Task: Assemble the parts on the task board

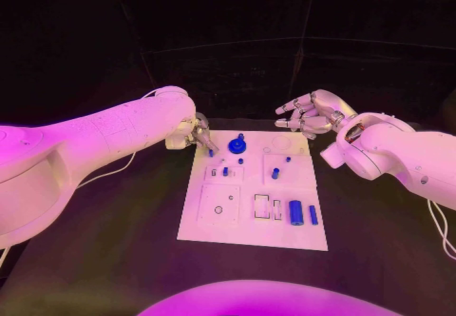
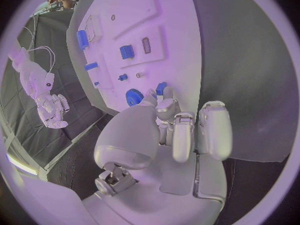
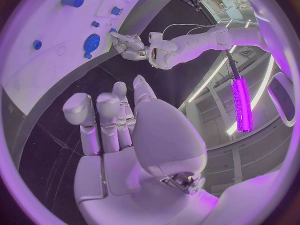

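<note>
Silver left hand fingers closing on blue part; right hand open, raised.

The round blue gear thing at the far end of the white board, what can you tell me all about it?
The round blue gear looks like plastic, with small teeth round its rim and a knob rising from its middle. It sits flat on the white task board, at the far end, left of centre. The left hand is close beside it with its fingertips near a small blue piece at the board's edge; whether they touch the gear cannot be told. The right hand hangs apart, open.
</note>
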### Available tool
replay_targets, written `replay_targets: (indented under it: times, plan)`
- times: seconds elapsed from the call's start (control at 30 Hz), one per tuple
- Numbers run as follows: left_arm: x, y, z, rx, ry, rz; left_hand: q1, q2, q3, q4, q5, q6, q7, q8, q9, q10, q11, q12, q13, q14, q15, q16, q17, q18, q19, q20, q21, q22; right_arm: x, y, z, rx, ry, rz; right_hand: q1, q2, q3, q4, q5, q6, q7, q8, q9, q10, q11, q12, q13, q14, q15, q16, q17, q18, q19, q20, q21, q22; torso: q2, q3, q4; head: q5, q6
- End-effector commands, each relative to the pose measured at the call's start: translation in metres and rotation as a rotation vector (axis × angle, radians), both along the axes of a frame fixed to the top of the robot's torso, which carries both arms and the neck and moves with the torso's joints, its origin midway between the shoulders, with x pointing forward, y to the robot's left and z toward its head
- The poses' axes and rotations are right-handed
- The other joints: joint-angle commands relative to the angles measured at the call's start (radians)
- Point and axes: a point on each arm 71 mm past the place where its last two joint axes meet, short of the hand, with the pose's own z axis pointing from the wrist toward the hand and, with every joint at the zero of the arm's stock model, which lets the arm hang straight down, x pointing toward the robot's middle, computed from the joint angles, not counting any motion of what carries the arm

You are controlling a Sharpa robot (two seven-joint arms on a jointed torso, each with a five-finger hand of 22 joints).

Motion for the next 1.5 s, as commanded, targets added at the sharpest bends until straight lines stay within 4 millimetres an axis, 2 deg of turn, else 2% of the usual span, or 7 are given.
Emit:
replay_targets:
  times: [0.03, 0.23, 0.5, 0.67, 1.07, 1.3, 1.5]
  plan:
    - [0.000, -0.002, 0.001, -0.015, 0.010, -0.018, 0.043, 0.010, 0.026, -0.037, 0.006, 0.000, -0.010, -0.004, -0.004, -0.001, -0.012, -0.002, -0.002, 0.107, -0.009, 0.003, 0.263, -0.010, 0.014, -0.005, 0.004, -0.001, -0.001, 0.001, 0.002, 0.003, -0.007, 0.012, 0.001, 0.000, -0.006, -0.002, 0.005, -0.007, 0.000, 0.006, -0.001, -0.008, 0.000, 0.000, 0.001, 0.004, 0.000, -0.006, 0.002, 0.015, -0.007, 0.002, -0.005, -0.001, 0.000, 0.0002, 0.0001, -0.001, -0.001]
    - [-0.001, -0.001, 0.001, -0.019, 0.005, -0.018, 0.119, 0.015, 0.112, -0.122, 0.006, -0.013, -0.008, -0.015, -0.014, -0.007, -0.012, -0.014, -0.010, 0.107, -0.011, 0.003, 0.263, -0.010, 0.013, -0.009, 0.001, -0.003, -0.001, 0.001, 0.002, 0.003, -0.007, 0.012, 0.001, 0.000, -0.006, -0.002, 0.005, -0.007, 0.000, 0.006, -0.001, -0.008, 0.000, 0.000, 0.001, 0.004, 0.000, -0.006, 0.002, 0.015, -0.007, 0.002, -0.005, -0.001, 0.000, -0.0003, 0.0010, -0.002, -0.001]
    - [-0.001, -0.001, 0.003, -0.050, -0.036, -0.006, 0.074, -0.021, 0.227, -0.176, 0.007, -0.009, -0.001, -0.011, -0.020, 0.002, -0.005, -0.021, -0.016, 0.107, -0.004, 0.003, 0.263, -0.009, 0.013, -0.003, -0.001, -0.002, -0.001, 0.001, 0.002, 0.003, -0.008, 0.012, 0.001, 0.000, -0.006, -0.002, 0.005, -0.007, 0.000, 0.006, -0.001, -0.008, 0.000, 0.000, 0.001, 0.004, 0.000, -0.006, 0.002, 0.015, -0.007, 0.002, -0.005, -0.001, 0.000, -0.0004, 0.0025, 0.000, -0.001]
    - [-0.002, 0.001, 0.006, -0.095, -0.076, 0.007, 0.022, -0.059, 0.324, -0.208, 0.004, -0.008, 0.001, -0.002, -0.018, 0.009, -0.002, -0.023, -0.019, 0.107, -0.003, 0.003, 0.263, -0.009, 0.013, -0.002, -0.002, 0.000, -0.001, 0.001, 0.002, 0.003, -0.008, 0.011, 0.001, 0.000, -0.006, -0.002, 0.005, -0.007, 0.000, 0.006, -0.001, -0.008, 0.000, 0.000, 0.001, 0.004, 0.000, -0.006, 0.002, 0.015, -0.007, 0.002, -0.005, -0.001, -0.001, 0.0003, 0.0025, 0.003, -0.002]
    - [-0.020, 0.005, 0.017, -0.189, -0.190, 0.017, -0.072, -0.119, 0.510, -0.248, 0.007, -0.001, 0.001, 0.020, -0.011, 0.024, -0.006, -0.023, -0.024, 0.107, -0.002, 0.003, 0.263, -0.010, 0.016, -0.001, -0.001, 0.006, -0.001, -0.002, 0.002, 0.002, -0.009, 0.006, 0.001, 0.000, -0.006, -0.002, 0.005, -0.007, 0.000, 0.006, -0.001, -0.008, 0.000, 0.000, 0.001, 0.004, 0.000, -0.006, 0.002, 0.015, -0.007, 0.002, -0.005, -0.001, -0.001, 0.0002, 0.0027, 0.006, 0.000]
    - [-0.035, 0.012, 0.021, -0.218, -0.221, 0.014, -0.086, -0.130, 0.540, -0.252, 0.006, 0.000, -0.001, 0.026, -0.009, 0.029, -0.006, -0.020, -0.021, 0.107, -0.004, 0.003, 0.263, -0.010, 0.017, -0.002, 0.000, 0.008, -0.001, -0.004, 0.002, 0.001, -0.009, 0.002, 0.001, 0.000, -0.006, -0.002, 0.005, -0.007, 0.000, 0.006, -0.001, -0.008, 0.000, 0.000, 0.001, 0.004, 0.000, -0.006, 0.002, 0.015, -0.007, 0.002, -0.005, -0.001, 0.000, -0.0011, 0.0016, 0.006, -0.001]
    - [-0.048, 0.015, 0.019, -0.232, -0.220, 0.006, -0.093, -0.138, 0.557, -0.255, 0.007, 0.001, -0.001, 0.029, -0.008, 0.031, -0.007, -0.020, -0.022, 0.107, -0.004, 0.003, 0.263, -0.011, 0.018, -0.002, 0.000, 0.010, -0.001, -0.005, 0.002, 0.000, -0.009, 0.000, 0.001, 0.000, -0.006, -0.002, 0.005, -0.007, 0.000, 0.006, -0.001, -0.008, 0.000, 0.000, 0.001, 0.004, 0.000, -0.006, 0.002, 0.015, -0.007, 0.002, -0.005, -0.001, 0.000, -0.0002, 0.0014, 0.009, -0.003]
